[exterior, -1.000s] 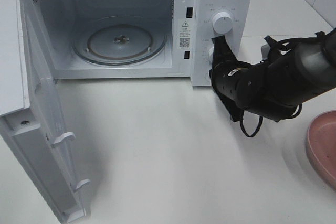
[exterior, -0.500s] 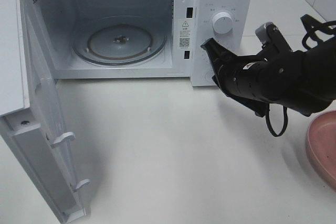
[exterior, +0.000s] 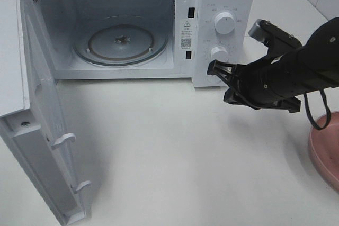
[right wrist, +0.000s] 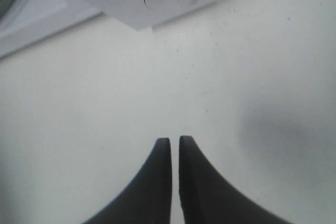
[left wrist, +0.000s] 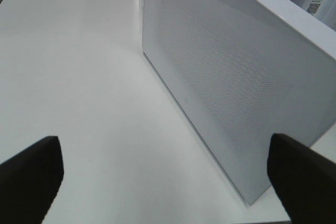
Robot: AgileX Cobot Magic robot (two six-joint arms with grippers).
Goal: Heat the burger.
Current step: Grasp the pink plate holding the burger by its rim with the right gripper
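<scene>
Exterior high, pink plate (exterior: 324, 149), right wrist, closed hand (right wrist: 174, 139)

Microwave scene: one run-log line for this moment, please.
microwave door: open | turntable: bare | burger: not in view | right gripper: shut, empty, by lower knob | left gripper: open, empty | pink plate: right edge

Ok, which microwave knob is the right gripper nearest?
The lower knob: in the high view it sits just above the tips of the right gripper, while the upper knob is clearly farther off.
</scene>
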